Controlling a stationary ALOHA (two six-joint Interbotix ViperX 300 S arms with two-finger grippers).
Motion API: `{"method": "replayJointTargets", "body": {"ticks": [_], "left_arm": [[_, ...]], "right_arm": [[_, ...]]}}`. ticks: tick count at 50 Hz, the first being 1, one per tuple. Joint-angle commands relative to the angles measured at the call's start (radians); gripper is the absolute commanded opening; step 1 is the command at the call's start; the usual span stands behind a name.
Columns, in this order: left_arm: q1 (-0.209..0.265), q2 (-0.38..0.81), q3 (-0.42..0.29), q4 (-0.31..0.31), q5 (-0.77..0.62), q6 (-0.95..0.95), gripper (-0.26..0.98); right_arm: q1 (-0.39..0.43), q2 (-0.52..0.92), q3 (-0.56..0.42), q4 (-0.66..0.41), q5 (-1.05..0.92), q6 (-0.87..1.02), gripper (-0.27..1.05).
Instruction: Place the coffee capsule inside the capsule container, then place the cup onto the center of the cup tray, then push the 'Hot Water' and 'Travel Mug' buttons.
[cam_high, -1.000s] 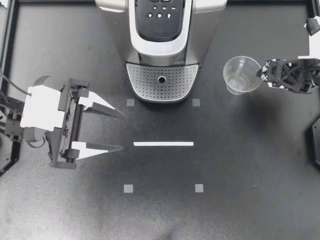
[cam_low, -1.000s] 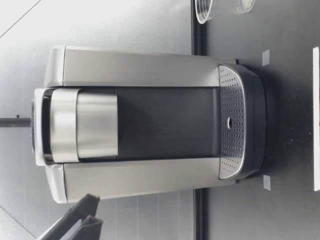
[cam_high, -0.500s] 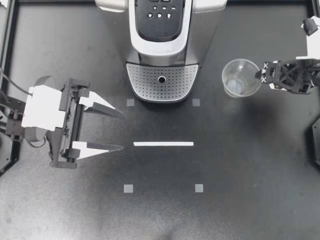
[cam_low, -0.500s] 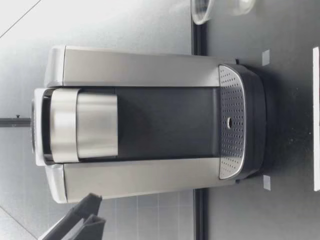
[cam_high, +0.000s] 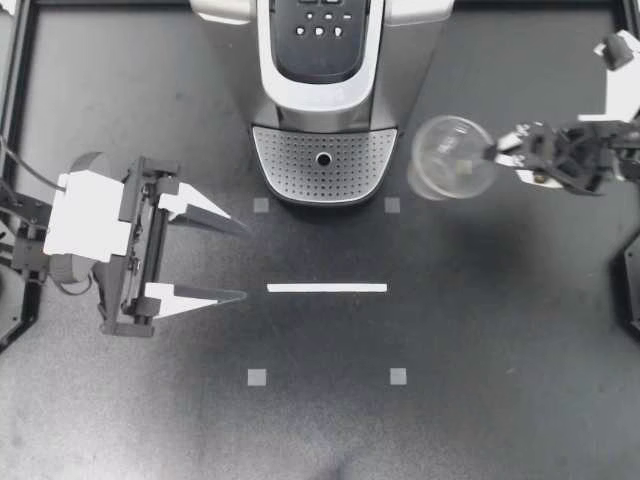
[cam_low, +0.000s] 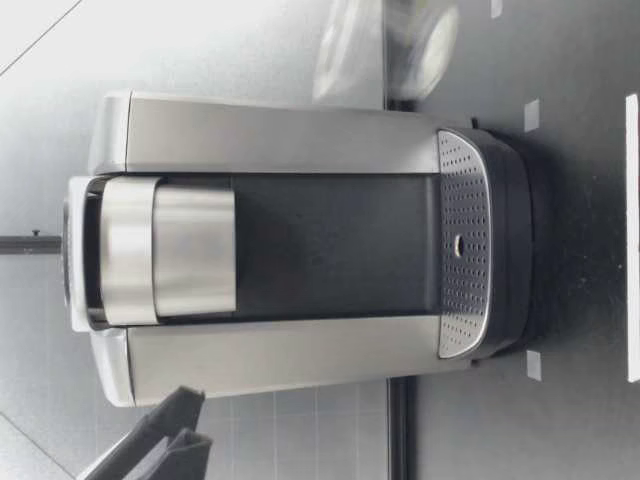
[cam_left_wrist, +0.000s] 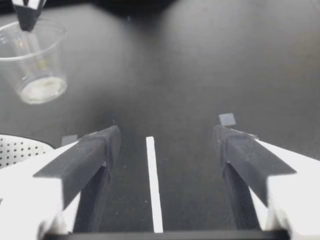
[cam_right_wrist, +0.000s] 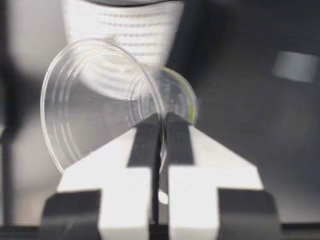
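The clear plastic cup (cam_high: 452, 157) hangs tilted just off the right side of the coffee machine (cam_high: 322, 60), beside its perforated cup tray (cam_high: 323, 165). My right gripper (cam_high: 497, 153) is shut on the cup's rim. In the right wrist view the cup (cam_right_wrist: 105, 115) has its wall pinched between that gripper (cam_right_wrist: 160, 127), with the tray (cam_right_wrist: 125, 25) ahead. My left gripper (cam_high: 236, 259) stands open over the table, left of the white tape line (cam_high: 327, 288), with nothing between its fingers. The left wrist view shows the cup (cam_left_wrist: 32, 62) off the table. No capsule is visible.
The machine's buttons (cam_high: 320, 22) sit on its top panel at the back. Small grey square markers (cam_high: 257, 377) lie on the dark table around the tape line. Black frame rails (cam_high: 20, 90) run along the sides.
My right gripper has shut on the cup's rim, lifted it and carried it leftward toward the machine, tilting it. The left arm has stayed still.
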Motion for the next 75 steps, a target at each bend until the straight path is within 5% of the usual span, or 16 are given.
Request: {"method": "replayJointTargets", "body": {"ticks": [1,37,75], "left_arm": [[0.003,-0.006,-0.012,0.000,-0.005,0.002,0.62],[0.003,-0.015,0.015,-0.003,-0.012,0.000,0.62],[0.003,-0.051,0.044,-0.003,-0.014,0.000,0.62]], "right_arm": [[0.023,0.038,-0.060,0.002,-0.035,0.005,0.07],[0.040,0.408,-0.333,-0.005,-0.100,0.002,0.07],[0.041,0.489,-0.407,-0.006,-0.077,0.003,0.08]]}}
